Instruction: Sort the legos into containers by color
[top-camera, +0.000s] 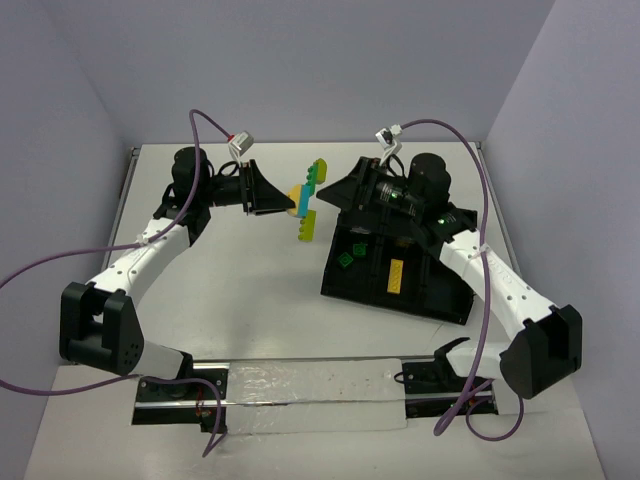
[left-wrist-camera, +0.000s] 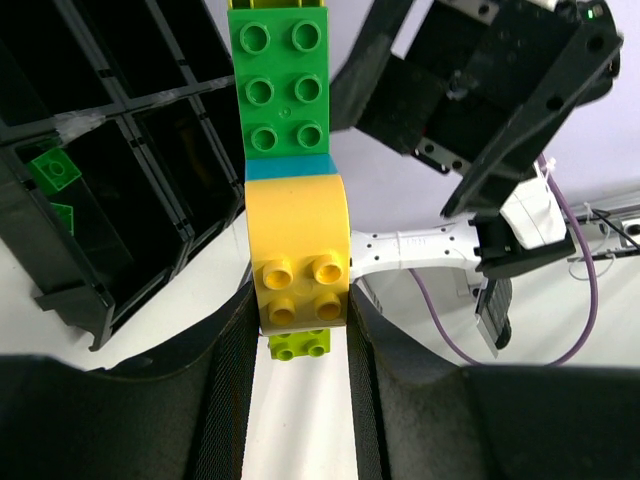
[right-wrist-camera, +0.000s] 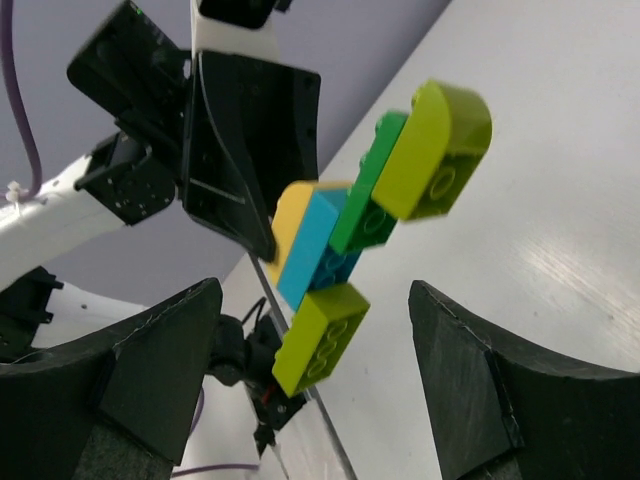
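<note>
- At the near edge of the white tabletop (top-camera: 250, 300), a shiny silver strip (top-camera: 310, 385) lies between the two arm bases.
- Further in, on the right, sits the black plastic tray of rectangular compartments (top-camera: 420, 300). One middle compartment holds a flat yellow studded brick (top-camera: 397, 275). A compartment on the tray's left side holds two small green studded bricks (top-camera: 345, 260).
- Just left of the tray's far corner, a cluster of joined studded plastic bricks (top-camera: 305, 200) hangs between the two pincers, outside every compartment.
- The left pincer (left-wrist-camera: 300, 300) is clamped on the cluster's round-topped yellow brick (left-wrist-camera: 300, 250), with one black finger pressed against each side.
- In the left wrist view, a thin light blue brick (left-wrist-camera: 290, 167) sits directly beyond the yellow one. A long green brick with six studs showing (left-wrist-camera: 285, 80) comes after that. A small lime brick (left-wrist-camera: 298, 343) pokes out beneath the yellow one, between the fingers.
- The right pincer (right-wrist-camera: 315, 292) stands wide apart and grips nothing. In its own view, the cluster appears in the gap between its two dark fingers.
- In that same view, a rounded lime brick (right-wrist-camera: 435, 150) caps the end of the cluster farthest from the left pincer.
</note>
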